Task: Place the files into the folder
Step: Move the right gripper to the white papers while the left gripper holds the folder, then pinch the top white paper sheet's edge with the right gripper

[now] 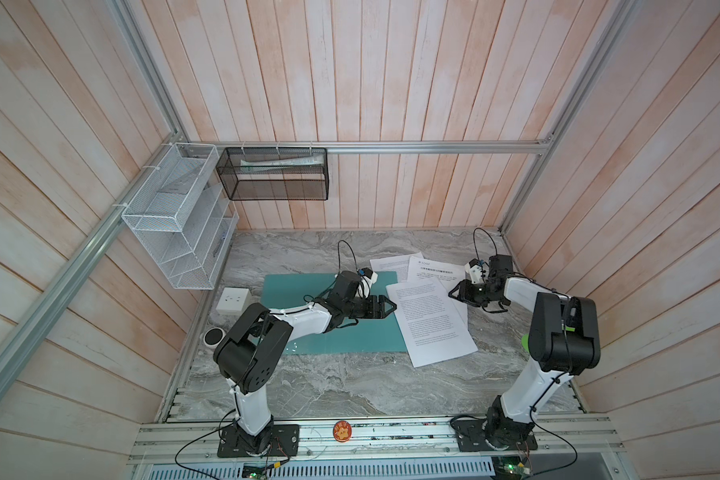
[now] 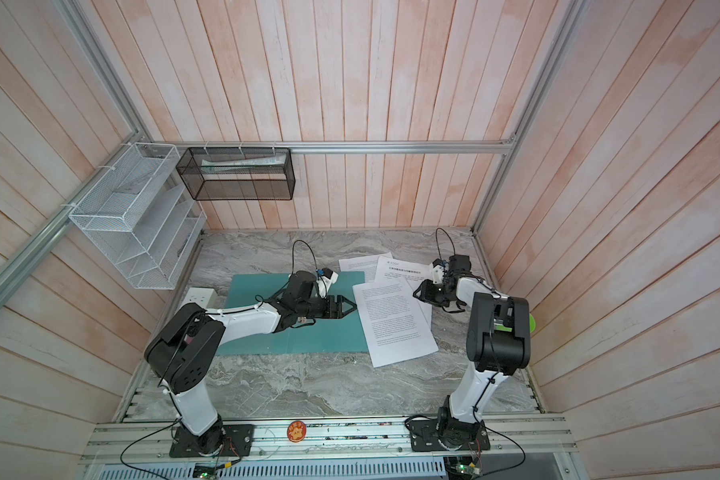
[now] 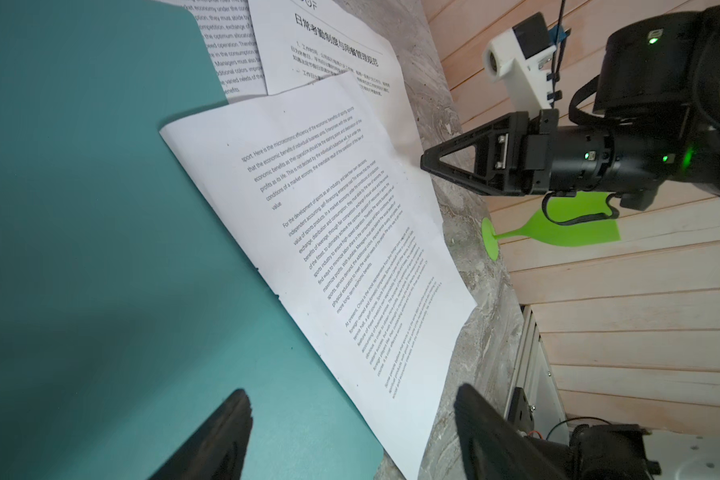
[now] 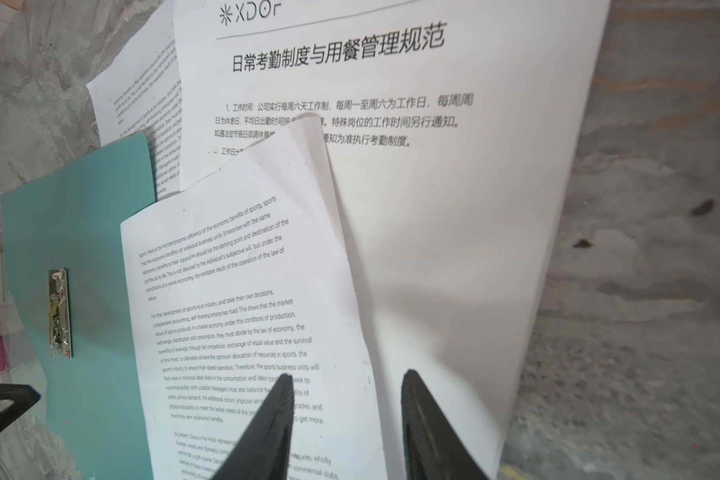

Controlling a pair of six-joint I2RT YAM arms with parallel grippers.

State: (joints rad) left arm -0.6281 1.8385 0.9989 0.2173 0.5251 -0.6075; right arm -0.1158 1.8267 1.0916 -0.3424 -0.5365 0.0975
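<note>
The teal folder lies open and flat on the marble table, its metal clip showing. Three white files lie at its right. A dense-text sheet overlaps the folder's right edge, and its far corner curls up. Behind it are a bold-heading sheet and a third sheet. My left gripper hovers open over the folder's right edge. My right gripper is open, its fingers straddling the text sheet's right edge.
A white wire rack and a black mesh basket hang on the back-left walls. A white socket box and a small round object sit left of the folder. A green goblet shape stands by the right wall.
</note>
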